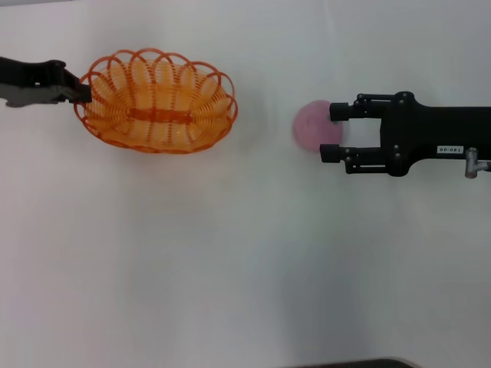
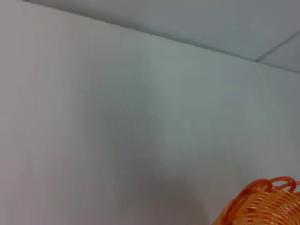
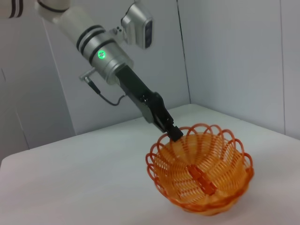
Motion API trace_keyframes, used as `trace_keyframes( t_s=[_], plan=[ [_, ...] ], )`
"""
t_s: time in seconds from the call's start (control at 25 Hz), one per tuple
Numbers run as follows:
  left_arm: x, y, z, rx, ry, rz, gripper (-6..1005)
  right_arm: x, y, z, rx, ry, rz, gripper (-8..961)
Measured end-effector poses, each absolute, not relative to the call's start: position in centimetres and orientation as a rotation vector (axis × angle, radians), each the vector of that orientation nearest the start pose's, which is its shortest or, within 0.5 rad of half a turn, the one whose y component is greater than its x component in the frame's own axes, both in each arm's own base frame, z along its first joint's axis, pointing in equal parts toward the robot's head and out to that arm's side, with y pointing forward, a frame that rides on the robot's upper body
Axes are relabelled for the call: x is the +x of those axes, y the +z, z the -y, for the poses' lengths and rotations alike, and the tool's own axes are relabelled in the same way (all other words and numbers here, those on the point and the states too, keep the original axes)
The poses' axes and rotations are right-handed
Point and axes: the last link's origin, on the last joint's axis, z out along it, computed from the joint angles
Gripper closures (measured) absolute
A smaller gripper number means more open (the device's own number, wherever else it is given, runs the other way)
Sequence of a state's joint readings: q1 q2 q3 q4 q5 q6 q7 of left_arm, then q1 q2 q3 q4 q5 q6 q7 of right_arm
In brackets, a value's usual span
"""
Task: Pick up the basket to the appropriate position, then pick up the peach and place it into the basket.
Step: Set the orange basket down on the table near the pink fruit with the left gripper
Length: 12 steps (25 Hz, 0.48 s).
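The orange wire basket (image 1: 157, 100) is at the back left of the white table, and I cannot tell whether it rests on the table or hangs just above it. My left gripper (image 1: 81, 93) is shut on the basket's left rim. The right wrist view shows that same left gripper (image 3: 172, 132) pinching the rim of the basket (image 3: 201, 173). A bit of the basket's rim (image 2: 262, 206) also shows in the left wrist view. The pink peach (image 1: 311, 126) lies to the right of the basket. My right gripper (image 1: 334, 132) is open, its fingertips on either side of the peach's right edge.
The white table (image 1: 230, 268) stretches towards me from the basket and the peach. Grey walls (image 3: 225, 56) stand behind the table. A dark edge (image 1: 353, 363) shows at the near side of the head view.
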<state>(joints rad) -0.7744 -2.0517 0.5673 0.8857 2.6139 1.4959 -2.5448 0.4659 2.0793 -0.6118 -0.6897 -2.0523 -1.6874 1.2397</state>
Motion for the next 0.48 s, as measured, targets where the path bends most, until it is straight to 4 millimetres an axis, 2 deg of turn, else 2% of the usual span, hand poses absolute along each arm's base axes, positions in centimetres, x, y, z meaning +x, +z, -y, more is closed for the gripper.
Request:
trace_keyframes(
  t_s=[0.24, 0.48],
  plan=[
    [-26.6, 3.7, -39.0, -2.098, -0.205, 1.779, 960, 27.8, 1.3, -30.5, -2.758, 0.709, -0.452, 247],
    [-27.3, 3.3, -38.6, -2.067, -0.192, 1.814, 959, 28.1, 1.3, -30.8, -2.739, 0.678, -0.448, 249]
  ],
)
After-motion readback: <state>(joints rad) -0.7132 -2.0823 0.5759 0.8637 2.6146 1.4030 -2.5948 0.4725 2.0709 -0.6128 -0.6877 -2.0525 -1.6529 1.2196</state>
